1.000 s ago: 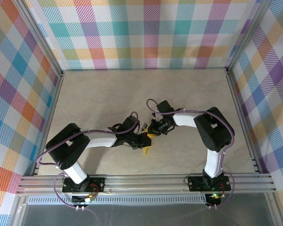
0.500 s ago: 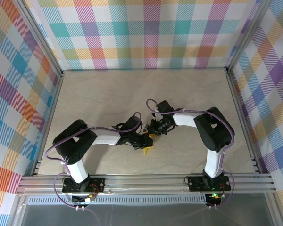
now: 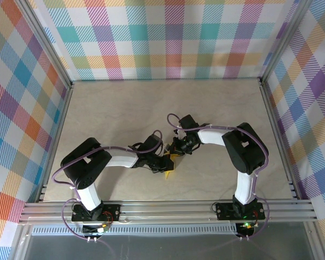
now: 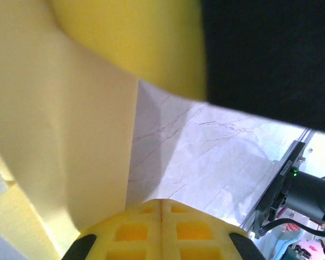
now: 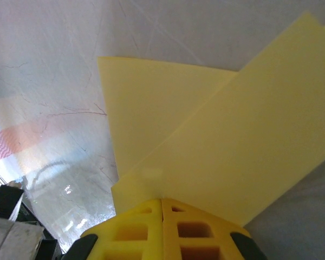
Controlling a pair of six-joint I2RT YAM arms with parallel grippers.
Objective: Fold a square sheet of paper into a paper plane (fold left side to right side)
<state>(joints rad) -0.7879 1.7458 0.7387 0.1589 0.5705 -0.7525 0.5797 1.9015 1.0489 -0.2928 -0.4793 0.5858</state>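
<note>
Noted right gripper [image 5: 161,203] pinched shut on folded yellow paper [image 5: 216,146], left gripper [image 4: 161,203] closed tight beside its edge on table [image 3: 119,108], hold there unclear.

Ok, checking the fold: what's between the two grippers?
The paper: in the top view its yellow folds lie between the shut left gripper and the shut right gripper, both tips at it.

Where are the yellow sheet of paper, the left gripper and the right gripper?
yellow sheet of paper [image 5: 206,141]: right wrist view, middle of its upper folded layer.
left gripper [image 4: 161,203]: left wrist view, seam between closed pads.
right gripper [image 5: 162,203]: right wrist view, seam between closed pads.
</note>
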